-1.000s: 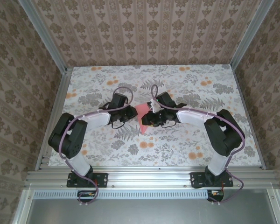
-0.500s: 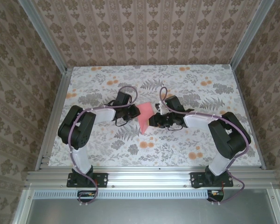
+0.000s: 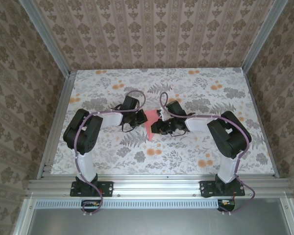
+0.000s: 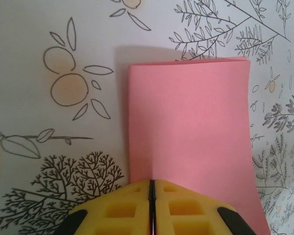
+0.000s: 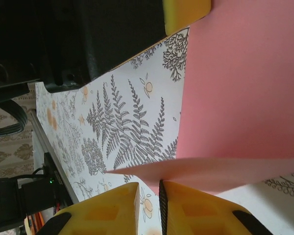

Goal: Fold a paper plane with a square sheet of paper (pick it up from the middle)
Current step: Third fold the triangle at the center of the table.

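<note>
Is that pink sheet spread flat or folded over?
Folded. The pink sheet appears to show two stacked layers along its far edge, and the left claw presses down on the sheet.

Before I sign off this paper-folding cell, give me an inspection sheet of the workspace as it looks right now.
Surface: floral-print tabletop, flat.
Job's things: pink paper sheet, folded over, mid-table between the two claws.
Clutter: nothing seen.
Grippers: left claw shut, pressing down on the sheet; right claw narrowly open, with a raised flap of the sheet at its tips, grip not confirmed.
Cables: purple cables loop along both arms, off the paper.
Surroundings: patterned wallpaper walls on three sides; aluminium frame along the edges.
</note>
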Tool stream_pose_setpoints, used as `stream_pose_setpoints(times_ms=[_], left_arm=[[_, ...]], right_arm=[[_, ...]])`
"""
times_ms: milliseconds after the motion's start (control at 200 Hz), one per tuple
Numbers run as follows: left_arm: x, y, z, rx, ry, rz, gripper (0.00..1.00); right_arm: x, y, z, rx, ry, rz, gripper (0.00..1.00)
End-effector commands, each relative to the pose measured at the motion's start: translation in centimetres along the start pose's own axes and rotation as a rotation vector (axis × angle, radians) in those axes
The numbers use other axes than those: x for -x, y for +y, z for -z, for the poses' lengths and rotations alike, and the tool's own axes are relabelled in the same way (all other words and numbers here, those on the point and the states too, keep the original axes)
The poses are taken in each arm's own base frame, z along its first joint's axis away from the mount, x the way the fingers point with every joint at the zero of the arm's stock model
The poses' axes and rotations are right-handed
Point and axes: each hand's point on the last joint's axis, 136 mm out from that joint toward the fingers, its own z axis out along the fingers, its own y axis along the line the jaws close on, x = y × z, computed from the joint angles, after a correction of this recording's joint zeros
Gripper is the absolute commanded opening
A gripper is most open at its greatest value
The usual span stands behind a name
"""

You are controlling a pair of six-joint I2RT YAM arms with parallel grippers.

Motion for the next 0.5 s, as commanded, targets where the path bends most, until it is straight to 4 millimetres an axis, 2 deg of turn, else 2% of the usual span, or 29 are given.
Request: stream_pose_setpoints(times_ms=[0, 495], left_arm=[[-1.2, 1.1, -0.8, 0.043, 0.054, -0.012, 0.1], [-1.5, 1.0, -1.0, 0.047, 0.063, -0.024, 0.09]], right_arm=[[0.3, 0.4, -0.7, 0.028, 0.015, 0.0, 0.2], [0.7, -0.2, -2.3, 0.036, 0.052, -0.006, 0.19]])
